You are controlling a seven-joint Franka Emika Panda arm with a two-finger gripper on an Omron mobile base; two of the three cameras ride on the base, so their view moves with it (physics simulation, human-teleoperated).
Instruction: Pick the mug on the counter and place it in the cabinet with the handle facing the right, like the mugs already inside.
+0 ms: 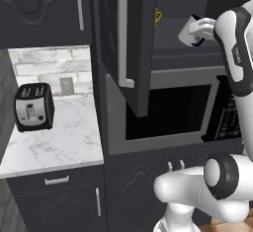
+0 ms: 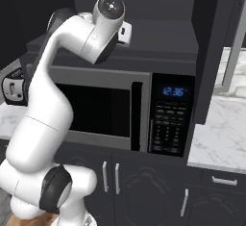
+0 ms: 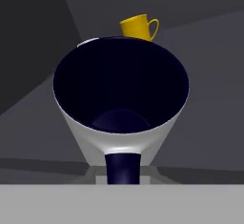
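Halfway: closed gripper [image 1: 197, 32] grips the white, navy-rimmed mug [image 3: 119, 99] inside the open charcoal cabinet [image 1: 126, 38] — yellow mug [image 3: 138, 27] just beyond; setting down, handle rightward, remains.

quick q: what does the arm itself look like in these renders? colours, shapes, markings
The arm is glossy white, built of rounded tubular links with bulbous joints. Dark charcoal bands sit at the joints, and round caps close the joint ends, one near the base and one at the top elbow. A black strip with faint pale lettering, too small to read, runs along the upper link in the left base view. No loose cables show.
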